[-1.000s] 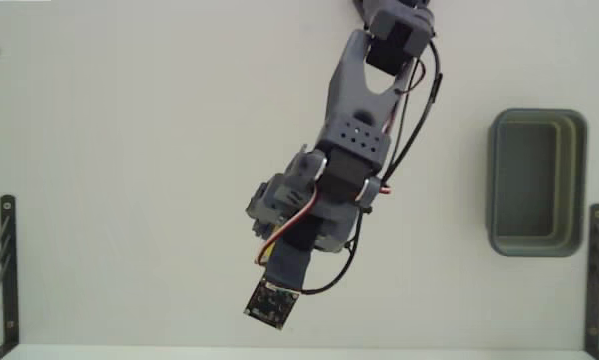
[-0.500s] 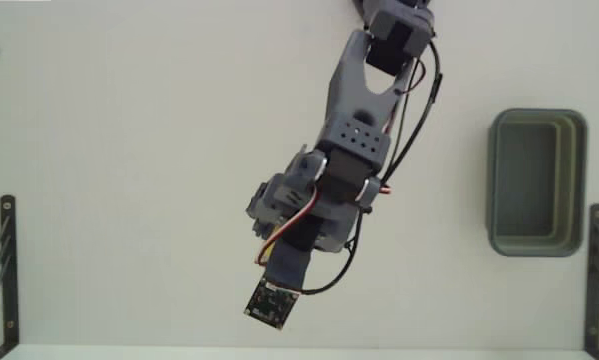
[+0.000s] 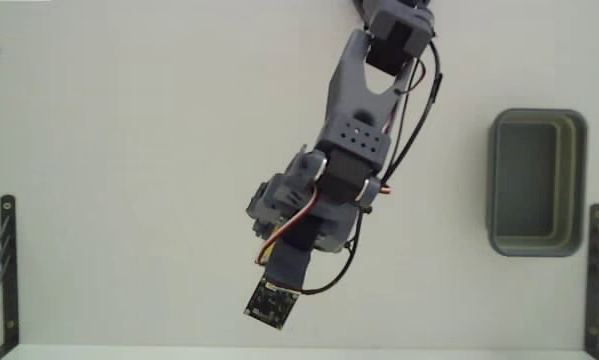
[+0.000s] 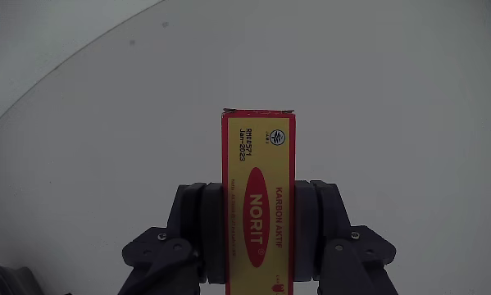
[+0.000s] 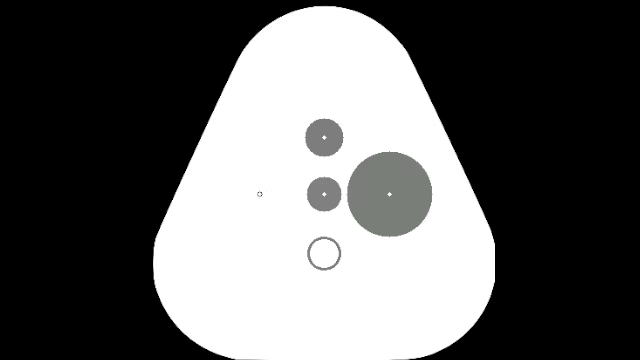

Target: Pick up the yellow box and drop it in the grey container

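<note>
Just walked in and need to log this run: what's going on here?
A single robot arm is holding the yellow box in its gripper; the wrist view shows the two fingers pressed against the box's long sides. In the fixed view the arm reaches out over the white table and covers the box from that camera. The grey container sits apart near the right edge of that view and looks empty, so the drop is not yet done.

In the wrist view the yellow box sits between the two fingers, its far end reaching past them over the tabletop. In the fixed view the grey container stands at the right, well apart from the arm at centre.
</note>
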You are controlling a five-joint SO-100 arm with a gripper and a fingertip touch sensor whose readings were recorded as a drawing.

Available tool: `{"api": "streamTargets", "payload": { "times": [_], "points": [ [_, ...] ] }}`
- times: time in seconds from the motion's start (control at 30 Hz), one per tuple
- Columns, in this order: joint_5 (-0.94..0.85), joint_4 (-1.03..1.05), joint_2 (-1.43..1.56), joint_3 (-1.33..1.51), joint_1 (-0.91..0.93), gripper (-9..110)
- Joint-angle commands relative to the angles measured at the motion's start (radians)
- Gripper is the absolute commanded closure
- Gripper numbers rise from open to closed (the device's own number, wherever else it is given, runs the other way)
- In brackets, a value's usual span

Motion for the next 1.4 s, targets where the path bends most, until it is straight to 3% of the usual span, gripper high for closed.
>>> {"api": "streamTargets", "payload": {
  "times": [0.0,0.7,1.37],
  "points": [
    [0.005,0.006,0.04,-0.047,0.011,62],
    [0.005,0.001,0.048,-0.034,-0.01,62],
    [0.005,-0.056,0.127,0.101,-0.231,62]
  ]
}}
